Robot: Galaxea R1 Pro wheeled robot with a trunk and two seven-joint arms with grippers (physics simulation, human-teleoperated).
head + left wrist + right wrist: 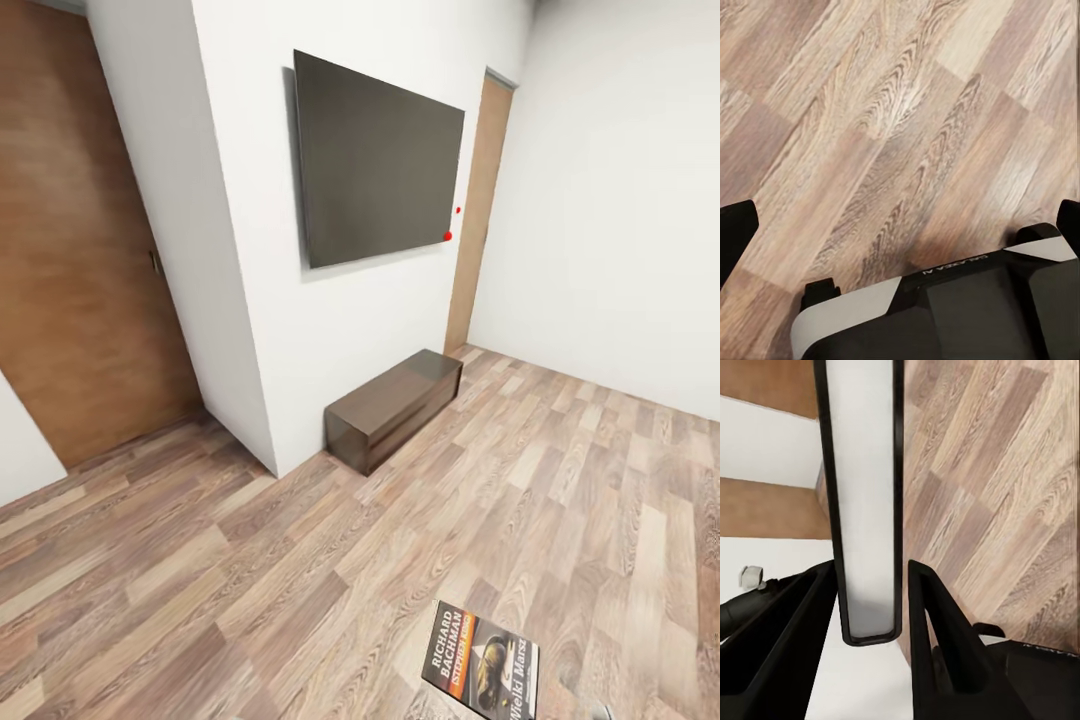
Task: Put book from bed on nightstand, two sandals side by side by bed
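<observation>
Wood-plank floor [300, 560] all around, wall TV [378, 158] and a low dark cabinet [395, 405] ahead; no bed or nightstand here, so this looks like the carry leg. The book [482, 662] sits low in the head view, cover up, top edge toward the camera's left, long axis running toward the lower right. In the right wrist view the right end effector [870, 607] is closed on the book [862, 495] edge-on, pale page block between dark covers, long axis pointing away along the fingers. Left end effector [900, 225] is spread wide, holding nothing, over bare floor. Advice: keep the grip firm, drive smoothly, keep the book level, find a nightstand before lowering.
</observation>
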